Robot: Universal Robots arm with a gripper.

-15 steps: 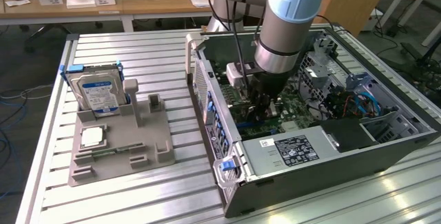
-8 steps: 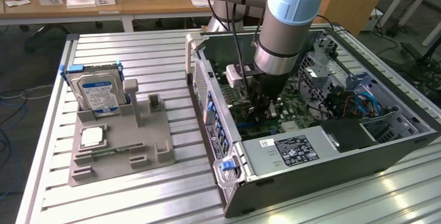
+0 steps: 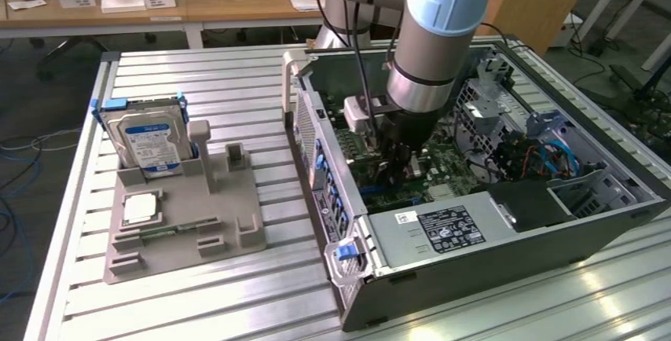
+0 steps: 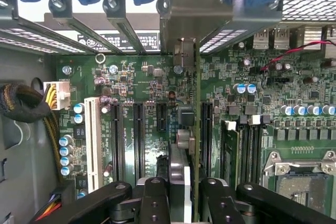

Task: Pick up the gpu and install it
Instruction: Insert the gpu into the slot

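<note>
I see the ribbed metal surface (image 3: 210,294) carrying the open computer case (image 3: 587,235) on the exterior view's right and a grey holder tray (image 3: 236,223) on the exterior view's left. My arm (image 3: 435,42) reaches straight down into the case, over the green motherboard (image 4: 142,85).

My pincer (image 4: 179,192) sits low inside the case, and its black fingers (image 4: 155,198) are pressed in on the gpu (image 4: 191,129), pinching it from both sides. From the wrist view the gpu stands edge-on as a thin slab running away from the pincer towards the rear slot openings, its grey bracket (image 4: 181,14) up against the case's back wall. It stands among the motherboard's black expansion slots (image 4: 137,129); I cannot tell whether it is fully seated.

Inside the case I also see the power supply (image 3: 445,227) with its white label, blue cables (image 3: 555,156) and a white slot (image 4: 93,140).

The tray holds a blue-labelled hard drive (image 3: 147,141) standing upright, and a small square silver chip (image 3: 140,209) lying flat in a recess.
</note>
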